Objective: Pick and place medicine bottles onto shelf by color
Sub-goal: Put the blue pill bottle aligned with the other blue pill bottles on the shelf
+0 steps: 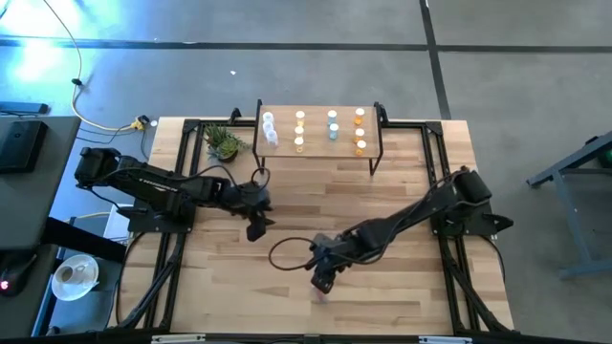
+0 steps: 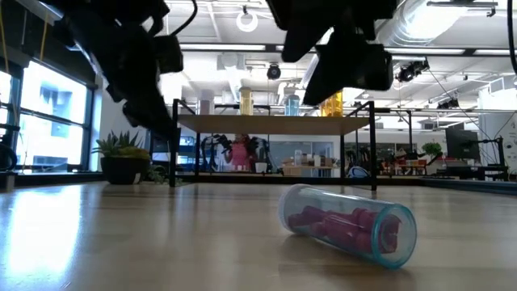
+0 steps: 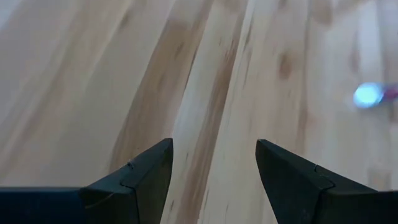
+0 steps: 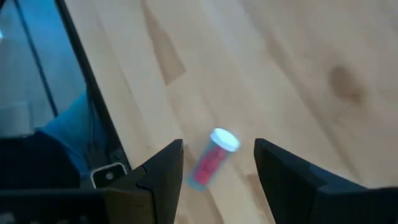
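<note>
A clear bottle of pink-purple pills point(image 2: 347, 224) lies on its side on the table near the front edge, its white cap point(image 4: 224, 139) pointing away from my right gripper. My right gripper point(image 1: 322, 280) hovers open just above it, and in its wrist view the bottle point(image 4: 211, 160) shows between and beyond the fingers, untouched. My left gripper point(image 1: 256, 229) hangs open over bare wood left of centre, where its wrist view shows the bottle point(image 3: 368, 94) far off. The shelf point(image 1: 375, 143) stands at the far middle and carries white point(image 1: 269, 129), yellow point(image 1: 299, 129), green-blue point(image 1: 332, 124) and orange point(image 1: 360, 129) bottles in columns.
A small potted plant point(image 1: 223, 141) stands left of the shelf. A dark cable loop point(image 1: 287, 250) hangs beside the right arm. Black frame rails point(image 1: 177, 239) run along both table sides. Bare wood lies between the shelf and the grippers.
</note>
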Controlling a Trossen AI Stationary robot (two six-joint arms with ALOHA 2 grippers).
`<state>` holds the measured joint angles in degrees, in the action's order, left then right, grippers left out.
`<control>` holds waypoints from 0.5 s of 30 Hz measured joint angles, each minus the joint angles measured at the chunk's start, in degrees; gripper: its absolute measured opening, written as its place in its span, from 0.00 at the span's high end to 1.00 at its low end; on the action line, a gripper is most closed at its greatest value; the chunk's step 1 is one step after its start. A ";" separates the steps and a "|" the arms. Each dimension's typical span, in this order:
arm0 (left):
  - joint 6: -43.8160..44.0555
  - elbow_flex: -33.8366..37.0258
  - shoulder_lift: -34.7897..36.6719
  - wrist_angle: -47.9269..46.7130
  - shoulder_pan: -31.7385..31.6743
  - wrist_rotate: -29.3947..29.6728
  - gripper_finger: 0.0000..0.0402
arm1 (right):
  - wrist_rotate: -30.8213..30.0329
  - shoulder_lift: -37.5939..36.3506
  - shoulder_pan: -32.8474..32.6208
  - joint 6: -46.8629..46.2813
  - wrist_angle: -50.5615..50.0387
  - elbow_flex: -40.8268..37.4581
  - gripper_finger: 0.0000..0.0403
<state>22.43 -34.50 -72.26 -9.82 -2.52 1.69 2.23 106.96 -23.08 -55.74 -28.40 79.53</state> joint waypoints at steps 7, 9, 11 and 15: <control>2.07 0.00 -0.01 -7.93 0.00 -0.10 0.45 | 1.35 3.04 -1.49 -5.16 4.84 0.00 0.53; 2.06 0.00 -0.01 -8.41 0.00 0.05 0.45 | 0.70 3.32 -1.80 -6.12 4.87 0.00 0.53; 2.06 0.00 -0.01 -8.40 0.00 0.26 0.45 | -0.81 3.41 -2.12 -6.38 4.67 -0.02 0.53; 2.06 0.00 -0.01 -8.40 -0.01 0.49 0.45 | -2.11 3.94 -2.48 -6.38 5.28 -0.07 0.53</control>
<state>24.49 -34.50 -72.27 -18.22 -2.54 2.18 0.12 110.90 -25.56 -62.13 -23.12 79.46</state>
